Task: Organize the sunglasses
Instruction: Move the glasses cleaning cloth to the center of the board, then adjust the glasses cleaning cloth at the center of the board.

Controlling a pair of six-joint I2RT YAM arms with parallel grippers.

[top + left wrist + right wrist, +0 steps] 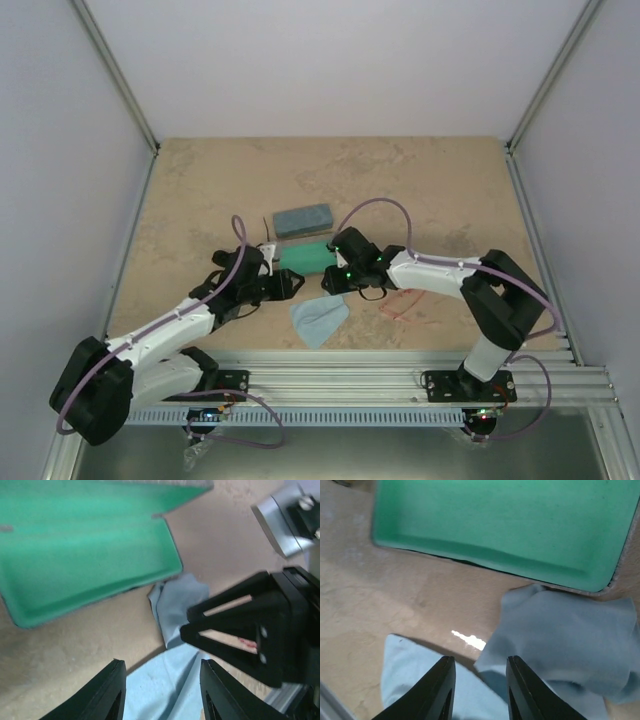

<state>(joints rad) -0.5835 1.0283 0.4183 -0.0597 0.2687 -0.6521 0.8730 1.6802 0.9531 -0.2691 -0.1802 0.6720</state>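
Green-lined open rectangular case (305,257) mid-bench, empty. Crumpled light blue cloth (320,318) toward near edge. The left gripper (162,680) and right gripper (480,680) hover over it, fingers apart, empty. Dark sunglasses by left arm, left of case: suggest pinching the bridge, approach low.

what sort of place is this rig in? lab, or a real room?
Likely an enclosed lab test cell: plain white panel walls on metal corner posts, left arm and right arm bolted to an aluminium rail, stone-pattern tabletop.
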